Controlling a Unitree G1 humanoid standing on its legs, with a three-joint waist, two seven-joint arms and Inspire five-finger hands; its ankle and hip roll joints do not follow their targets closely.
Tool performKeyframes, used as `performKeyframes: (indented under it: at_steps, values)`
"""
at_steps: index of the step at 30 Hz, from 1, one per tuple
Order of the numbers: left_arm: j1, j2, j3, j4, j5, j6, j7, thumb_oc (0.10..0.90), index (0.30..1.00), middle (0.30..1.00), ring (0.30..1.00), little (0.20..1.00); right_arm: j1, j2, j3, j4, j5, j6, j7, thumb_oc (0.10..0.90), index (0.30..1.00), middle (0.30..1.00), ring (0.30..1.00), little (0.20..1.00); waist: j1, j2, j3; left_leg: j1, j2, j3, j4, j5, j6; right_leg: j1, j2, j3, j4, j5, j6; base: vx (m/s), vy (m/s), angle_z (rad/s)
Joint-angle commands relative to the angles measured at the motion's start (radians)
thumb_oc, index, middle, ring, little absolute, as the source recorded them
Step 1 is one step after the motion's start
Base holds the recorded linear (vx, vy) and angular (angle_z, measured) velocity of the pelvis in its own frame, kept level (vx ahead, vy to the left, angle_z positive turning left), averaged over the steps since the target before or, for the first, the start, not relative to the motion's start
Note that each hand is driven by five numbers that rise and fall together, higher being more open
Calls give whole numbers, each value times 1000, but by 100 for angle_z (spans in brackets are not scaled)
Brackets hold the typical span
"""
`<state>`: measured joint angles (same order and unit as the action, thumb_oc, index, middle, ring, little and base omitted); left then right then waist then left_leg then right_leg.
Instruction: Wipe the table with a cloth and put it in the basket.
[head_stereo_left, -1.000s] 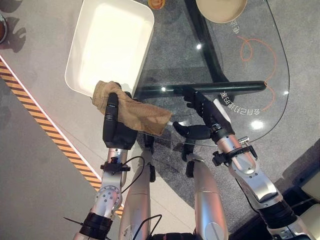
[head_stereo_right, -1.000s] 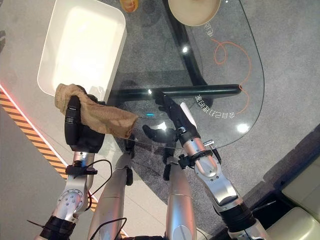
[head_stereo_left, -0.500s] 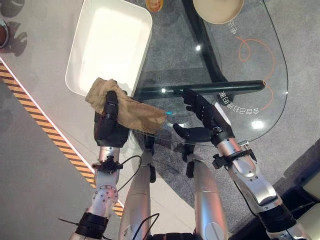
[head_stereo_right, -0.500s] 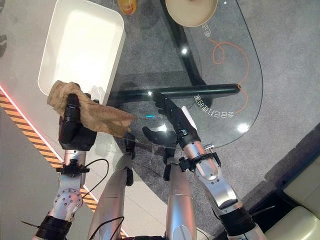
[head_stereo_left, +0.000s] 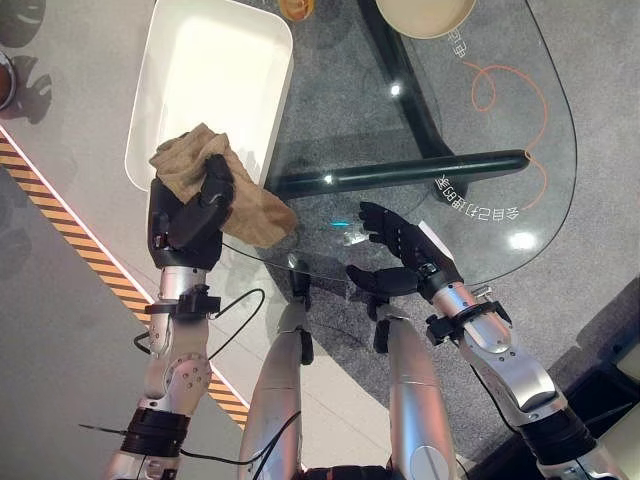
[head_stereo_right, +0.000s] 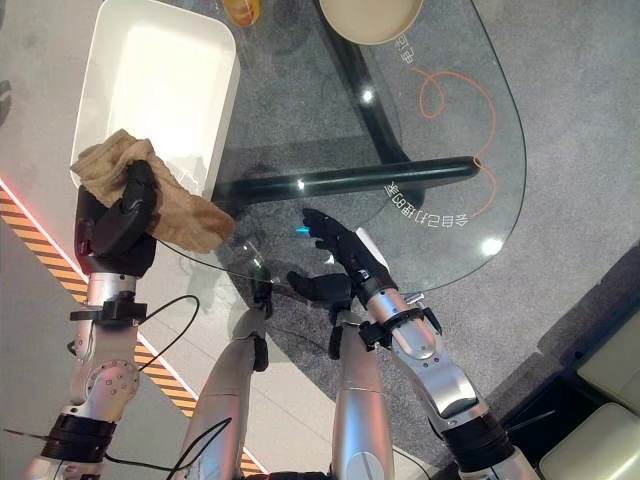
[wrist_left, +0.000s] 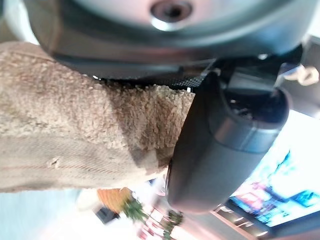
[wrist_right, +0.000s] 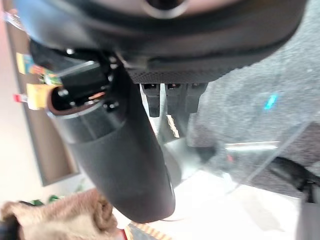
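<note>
Cloth (head_stereo_left: 215, 185) sits gripped in the left hand (head_stereo_left: 190, 215) at the white basket's (head_stereo_left: 150, 110) near rim; right hand (head_stereo_left: 400, 250) hovers open over the glass surface (head_stereo_left: 440, 130).

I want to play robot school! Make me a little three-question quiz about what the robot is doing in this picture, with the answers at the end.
1. True or false: the left hand is holding the tan cloth.
2. Which is nearest to the cloth?
A. the white basket
B. the beige bowl
C. the orange loop on the glass table
3. Fill the gap: the right hand is open and holds ____.

Key
1. True. Its fingers curl round the cloth by the basket's near end.
2. A.
3. Nothing. It is over the table's near edge.
</note>
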<state>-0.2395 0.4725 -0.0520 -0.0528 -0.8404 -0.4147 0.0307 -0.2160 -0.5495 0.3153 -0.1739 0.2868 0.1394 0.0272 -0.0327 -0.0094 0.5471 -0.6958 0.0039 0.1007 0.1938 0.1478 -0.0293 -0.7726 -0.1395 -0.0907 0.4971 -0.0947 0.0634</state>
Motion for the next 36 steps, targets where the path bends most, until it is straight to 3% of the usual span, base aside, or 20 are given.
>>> performKeyframes:
  at_steps: [1, 9, 17, 18, 22, 25, 26, 32, 36]
  values:
    - [-90, 51, 124, -151, 129, -143, 77, 100, 300, 300, 300, 200, -31, -13, 24, -77, 32, -27, 36, 800, 900, 900, 900, 900, -14, 30, -27, -28, -61, 63, 182, -197, 15, 9, 84, -3, -148, 91, 7, 23, 85, -2]
    - [-157, 139, 128, -52, 381, -74, 379, 100, 300, 300, 300, 200, -68, -45, 74, -70, 49, 64, 66, 800, 900, 900, 900, 900, -24, 33, -27, -93, -64, 72, 217, -204, 18, -50, 78, 15, -144, 98, 4, 30, 103, -4]
    - [-220, 229, 113, 33, 502, -34, 563, 100, 300, 300, 300, 200, -80, -97, 116, -65, 93, 93, 70, 800, 900, 900, 900, 900, -30, 31, -27, -144, -62, 73, 232, -205, 18, -104, 75, 28, -152, 112, 9, 37, 79, -2]
    - [-219, 233, 104, 47, 501, -30, 579, 100, 300, 300, 300, 200, -72, -99, 125, -63, 94, 94, 68, 800, 900, 900, 900, 900, -28, 33, -27, -122, -60, 63, 240, -235, 13, -84, 79, 32, -141, 85, 15, 60, 54, -2]
    - [-293, 259, 85, 134, 532, 5, 647, 100, 300, 300, 300, 200, -111, -117, 138, -54, 121, 106, 66, 800, 900, 900, 900, 900, -39, 28, -27, -169, -56, 81, 239, -208, 16, -132, 75, 32, -151, 116, 14, -10, 59, -4]
    - [-328, 259, 73, 189, 506, -37, 668, 100, 300, 300, 300, 200, -117, -128, 160, -51, 136, 128, 77, 800, 900, 900, 900, 900, -41, 24, -27, -169, -49, 76, 251, -231, 9, -135, 78, 39, -142, 98, 20, 53, 62, -2]
    - [-347, 263, 73, 195, 512, -41, 685, 100, 300, 300, 300, 200, -130, -133, 162, -55, 141, 141, 84, 800, 900, 900, 900, 900, -46, 20, -27, -198, -49, 86, 246, -208, 12, -163, 74, 37, -152, 123, 17, 24, 44, -1]
    - [-401, 272, 43, 258, 558, -69, 769, 100, 300, 300, 300, 200, -142, -142, 220, -57, 181, 193, 112, 800, 900, 900, 900, 900, -50, 12, -27, -202, -42, 79, 260, -241, 1, -173, 89, 46, -136, 97, 24, 27, 33, -6]
    - [-444, 287, 22, 285, 591, -66, 798, 100, 300, 300, 300, 200, -148, -158, 236, -54, 191, 211, 132, 800, 900, 900, 900, 900, -57, 12, -27, -234, -43, 79, 262, -229, -2, -201, 93, 52, -136, 107, 22, -2, 31, -6]
